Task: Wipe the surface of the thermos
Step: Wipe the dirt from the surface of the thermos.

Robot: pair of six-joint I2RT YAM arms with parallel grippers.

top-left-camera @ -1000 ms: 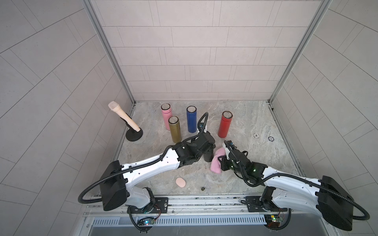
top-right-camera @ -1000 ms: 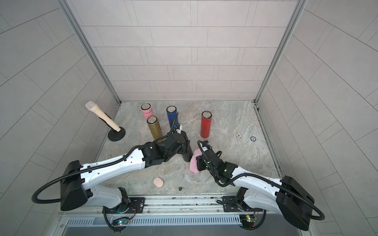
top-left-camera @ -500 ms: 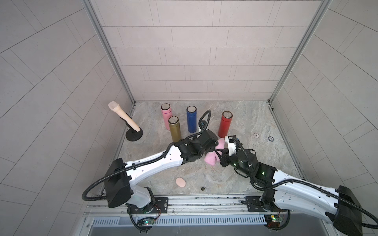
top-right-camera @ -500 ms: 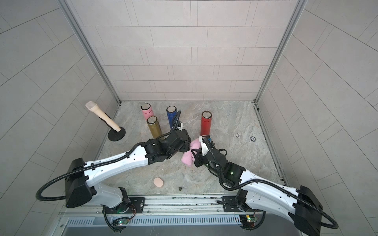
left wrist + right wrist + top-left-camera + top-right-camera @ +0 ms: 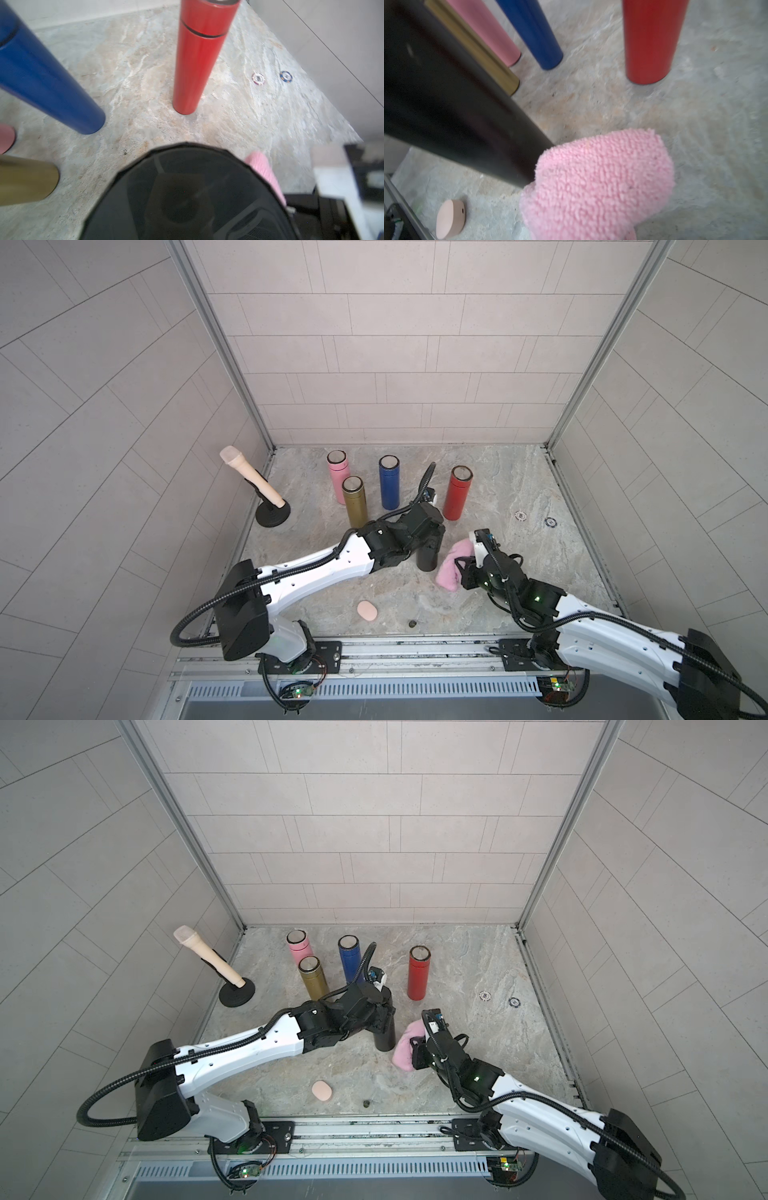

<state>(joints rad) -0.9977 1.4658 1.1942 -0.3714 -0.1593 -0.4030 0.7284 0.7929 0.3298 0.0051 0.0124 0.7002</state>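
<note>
"So, what are the grippers doing?"
"Right gripper pinches the pink cloth, just beside the black thermos near its base. The left gripper clasps that thermos's top, holding it upright on the floor."
"Step?"
"Wiping its side, I judge. Next, press the cloth onto the body and stroke upward."

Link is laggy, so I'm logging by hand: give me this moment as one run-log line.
left gripper: shut on black thermos, upright | right gripper: shut on pink cloth | cloth: beside thermos base, contact unclear
</note>
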